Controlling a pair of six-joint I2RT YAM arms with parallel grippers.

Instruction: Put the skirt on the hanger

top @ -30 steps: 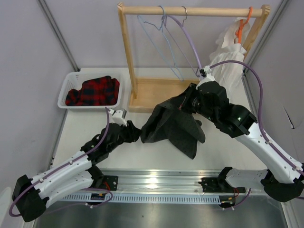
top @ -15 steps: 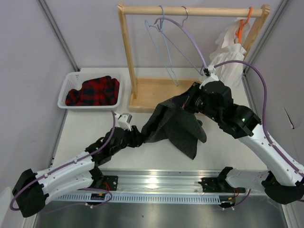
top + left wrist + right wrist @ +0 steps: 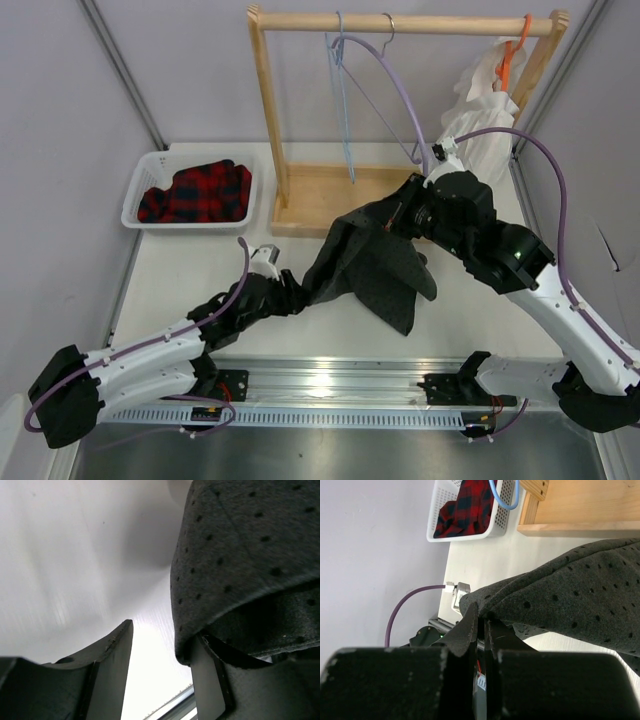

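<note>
Charcoal skirt (image 3: 365, 255) is held partly off the bench (image 3: 480, 320), near the bare hanger (image 3: 346, 140). Right gripper (image 3: 481, 615) jaws pinch its edge; left gripper (image 3: 160, 645) jaws gape beside it. We judge hanging not begun.

Left arm (image 3: 140, 352): stretched low from the near-left base toward centre, forearm close to level.
Left gripper (image 3: 292, 298): jaws parted with a clear gap; the skirt (image 3: 370, 262) edge lies over one finger.
Right arm (image 3: 565, 305): raised from the near-right base, wrist angled left.
Right gripper (image 3: 402, 214): fingers pressed together, pinching the skirt.
</note>
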